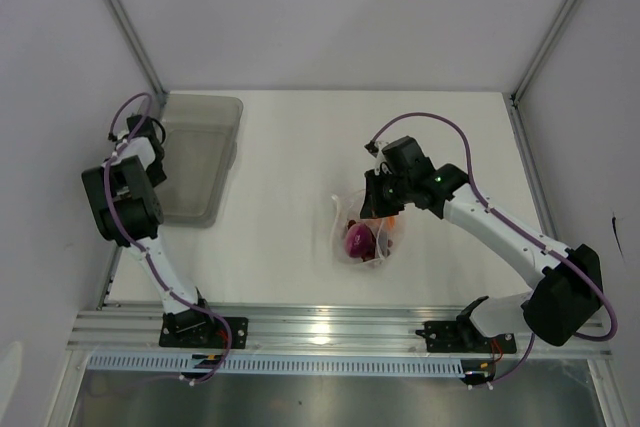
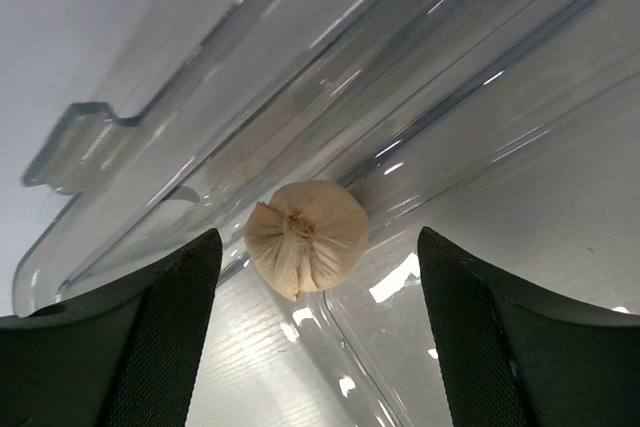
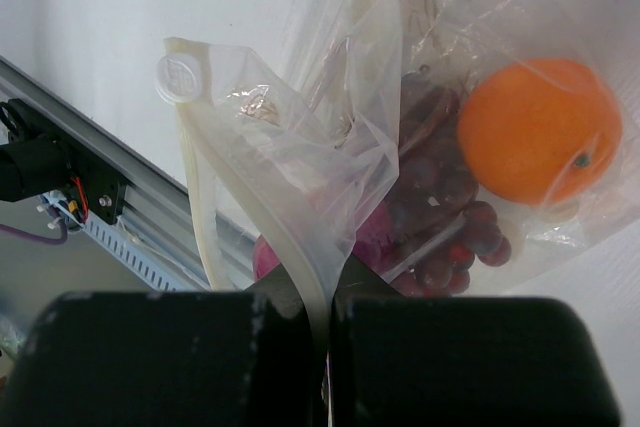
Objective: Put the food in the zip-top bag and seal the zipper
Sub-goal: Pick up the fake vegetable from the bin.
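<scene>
Worktop [image 1: 290,137]: grey tub [image 1: 200,162] far left, zip-top bag [image 3: 330,147] mid-right, its zipper edge clenched in my right pincer [image 3: 325,347]; orange [image 3: 540,127], onion [image 1: 358,240] and berries [image 3: 450,217] inside. Garlic bulb [image 2: 306,237] sits in the tub by a wall, stem end facing my released left pincer [image 2: 318,287]. It's near-round, no real long axis. I'd drop straight, centre on its belly, clear the wall, close gently.
</scene>
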Controlling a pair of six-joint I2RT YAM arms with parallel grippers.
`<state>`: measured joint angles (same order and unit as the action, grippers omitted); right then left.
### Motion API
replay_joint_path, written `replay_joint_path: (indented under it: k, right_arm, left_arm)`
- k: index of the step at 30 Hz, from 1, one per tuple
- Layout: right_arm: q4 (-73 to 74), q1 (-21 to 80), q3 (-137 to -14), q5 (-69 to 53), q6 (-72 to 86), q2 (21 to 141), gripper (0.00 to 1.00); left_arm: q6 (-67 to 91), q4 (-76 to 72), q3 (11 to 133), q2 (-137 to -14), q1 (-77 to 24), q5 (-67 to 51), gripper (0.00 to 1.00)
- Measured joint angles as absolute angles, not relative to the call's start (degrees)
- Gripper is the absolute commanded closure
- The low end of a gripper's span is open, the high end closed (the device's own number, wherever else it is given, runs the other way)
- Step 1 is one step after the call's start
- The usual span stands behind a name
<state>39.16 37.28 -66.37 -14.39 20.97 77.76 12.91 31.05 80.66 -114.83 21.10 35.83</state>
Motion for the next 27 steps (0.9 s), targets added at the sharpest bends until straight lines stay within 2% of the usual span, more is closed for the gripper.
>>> replay_joint_path:
  k: [12, 15, 17, 20, 22, 27]
  right_arm:
    - [39.18, 37.28, -66.35, -14.37, 20.95, 77.65, 1.0]
    - [39.2, 37.28, -66.35, -14.37, 20.95, 77.52, 1.0]
    - [39.22, 37.28, -66.35, -14.35, 20.97, 77.32, 1.0]
    - [39.24, 37.28, -66.35, -14.15, 20.97, 77.01, 1.0]
    - [39.27, 37.28, -66.35, -13.98, 20.97, 76.84, 1.0]
    - [39.4, 37.28, -66.35, -13.91, 20.97, 76.42, 1.0]
  left_arm:
    - [12.38, 30.48, 80.66, -116.16, 21.17, 36.25, 0.32]
    - [12.36, 30.5, 80.58, -116.25, 21.19, 36.25, 0.38]
    - [12.36, 30.48, 80.44, -116.27, 21.19, 36.21, 0.46]
    - [12.05, 30.52, 80.18, -116.27, 21.19, 36.21, 0.49]
    - [11.99, 30.5, 80.03, -116.27, 21.3, 36.23, 0.55]
    - [11.92, 30.48, 79.92, -116.27, 21.3, 36.25, 0.65]
